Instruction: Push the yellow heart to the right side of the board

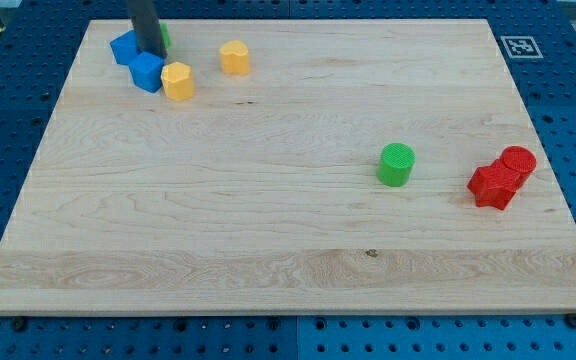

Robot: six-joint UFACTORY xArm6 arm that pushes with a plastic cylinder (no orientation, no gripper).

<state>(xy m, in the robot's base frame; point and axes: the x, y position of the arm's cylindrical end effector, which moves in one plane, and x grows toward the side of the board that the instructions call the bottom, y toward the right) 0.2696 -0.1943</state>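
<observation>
Two yellow blocks lie at the view's top left. One (178,80) touches a blue block (147,72) and looks roughly hexagonal. The other (234,58) sits apart to its right and looks more like a heart. My tip (153,52) stands just behind the blue block, between it and a second blue block (124,47). It is to the upper left of the nearer yellow block and not touching it. A green block (165,35) is mostly hidden behind the rod.
A green cylinder (396,164) stands right of the centre. A red cylinder (518,161) and another red block (493,186) touch each other near the right edge. A marker tag (519,46) sits beyond the board's top right corner.
</observation>
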